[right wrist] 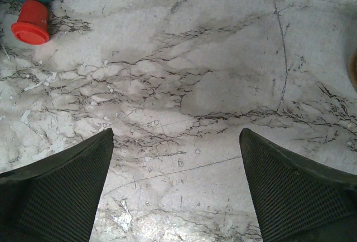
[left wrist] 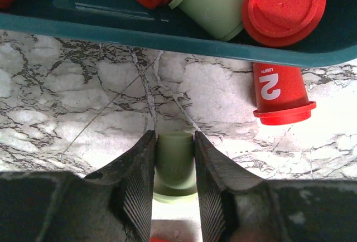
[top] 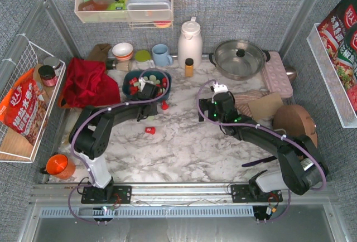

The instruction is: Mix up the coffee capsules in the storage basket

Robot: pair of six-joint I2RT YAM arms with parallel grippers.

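Observation:
The dark teal storage basket [top: 129,78] stands at the back middle with red and mint green coffee capsules [top: 162,80] in it. My left gripper [top: 148,92] is at its near edge, shut on a mint green capsule [left wrist: 174,161] just above the marble. The left wrist view shows the basket wall [left wrist: 167,38], a red capsule [left wrist: 283,2] and a green one [left wrist: 209,2] inside, and a red capsule [left wrist: 279,94] lying outside. Two red capsules [top: 164,105] [top: 150,130] lie on the table. My right gripper [top: 209,111] is open and empty [right wrist: 175,158]; a red capsule [right wrist: 30,22] lies far left of it.
Behind the basket stand a blue mug [top: 162,55], a white jug [top: 189,42], a small orange bottle [top: 189,67] and a steel pot [top: 240,58]. A red cloth [top: 86,80] lies to the left. A brown lid [top: 294,120] and card [top: 265,107] lie to the right.

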